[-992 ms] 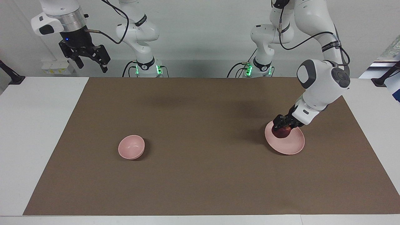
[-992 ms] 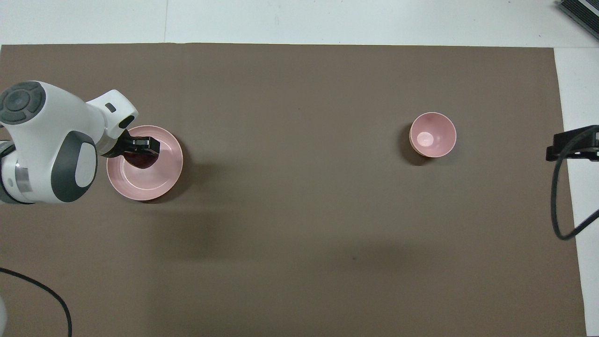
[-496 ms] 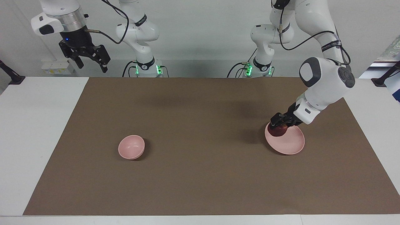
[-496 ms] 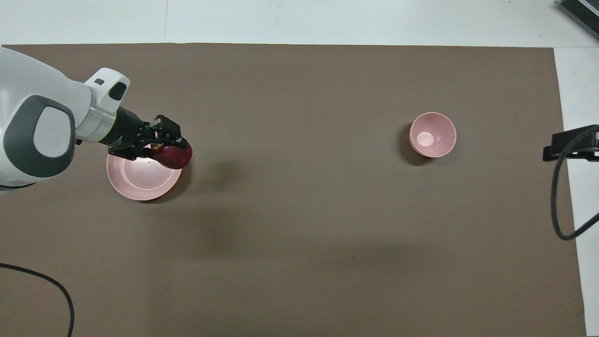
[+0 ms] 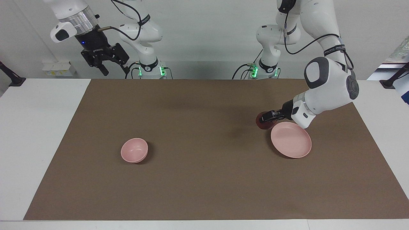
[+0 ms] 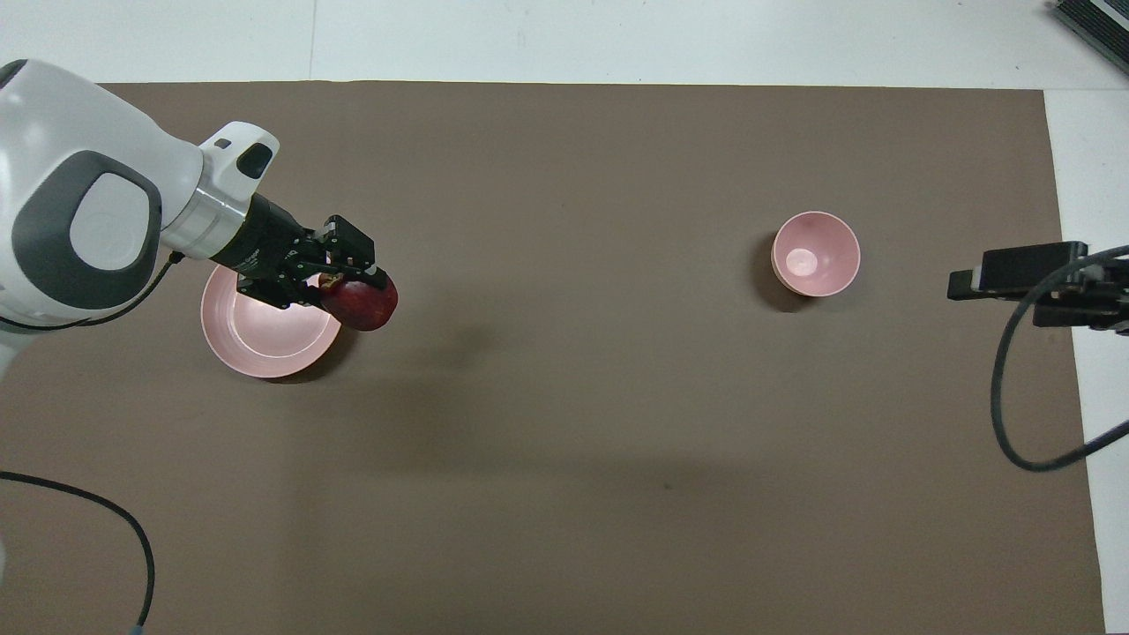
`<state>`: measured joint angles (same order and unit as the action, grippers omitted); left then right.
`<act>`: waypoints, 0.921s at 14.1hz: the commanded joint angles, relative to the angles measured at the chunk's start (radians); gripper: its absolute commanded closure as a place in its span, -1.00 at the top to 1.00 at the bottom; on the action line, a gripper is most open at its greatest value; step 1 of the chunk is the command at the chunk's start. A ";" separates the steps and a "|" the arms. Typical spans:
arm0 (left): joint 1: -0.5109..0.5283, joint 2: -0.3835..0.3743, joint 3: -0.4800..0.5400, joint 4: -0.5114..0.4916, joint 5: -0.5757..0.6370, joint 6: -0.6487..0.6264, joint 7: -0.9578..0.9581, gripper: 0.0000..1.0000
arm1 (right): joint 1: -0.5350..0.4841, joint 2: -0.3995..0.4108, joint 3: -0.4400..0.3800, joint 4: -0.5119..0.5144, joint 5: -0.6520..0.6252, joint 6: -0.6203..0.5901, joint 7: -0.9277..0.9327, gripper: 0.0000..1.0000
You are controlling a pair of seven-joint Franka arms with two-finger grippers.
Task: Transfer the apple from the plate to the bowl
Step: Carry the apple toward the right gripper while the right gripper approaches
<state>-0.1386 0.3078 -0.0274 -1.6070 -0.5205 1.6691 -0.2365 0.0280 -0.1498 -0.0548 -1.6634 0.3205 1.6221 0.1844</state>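
My left gripper [image 5: 266,118] [image 6: 357,284] is shut on the dark-red apple [image 5: 262,124] [image 6: 362,306] and holds it in the air over the mat, just off the rim of the pale-pink plate [image 5: 292,142] [image 6: 256,331]. The plate lies bare at the left arm's end of the mat. The small deep pink bowl [image 5: 134,150] [image 6: 816,254] stands at the right arm's end of the mat. My right gripper [image 5: 107,60] [image 6: 1014,273] is open and empty, raised high over the table edge at the right arm's end.
A brown mat [image 5: 204,179] [image 6: 564,494] covers most of the white table [image 5: 35,127]. A black cable [image 6: 97,520] hangs from the left arm above the mat's near corner. Another cable [image 6: 1014,423] hangs from the right arm.
My left gripper has lifted the apple off the plate and carried it past the rim toward the bowl. My right gripper has shifted inward toward the mat.
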 commanded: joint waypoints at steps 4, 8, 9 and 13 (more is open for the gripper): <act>-0.004 0.014 -0.008 0.038 -0.139 -0.084 -0.223 -1.00 | -0.014 -0.082 0.004 -0.177 0.240 0.078 -0.193 1.00; -0.004 0.013 -0.022 0.035 -0.309 -0.133 -0.484 -1.00 | -0.013 -0.109 0.006 -0.219 0.281 0.079 -0.276 1.00; -0.006 0.011 -0.023 0.035 -0.349 -0.153 -0.512 -1.00 | -0.013 -0.116 0.006 -0.239 0.305 0.079 -0.295 1.00; -0.004 0.010 -0.069 0.029 -0.507 -0.183 -0.703 -1.00 | -0.014 -0.148 0.004 -0.329 0.452 0.082 -0.399 1.00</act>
<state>-0.1394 0.3102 -0.0765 -1.6007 -0.9646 1.5120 -0.8213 0.0277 -0.2513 -0.0553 -1.9093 0.6913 1.6732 -0.1444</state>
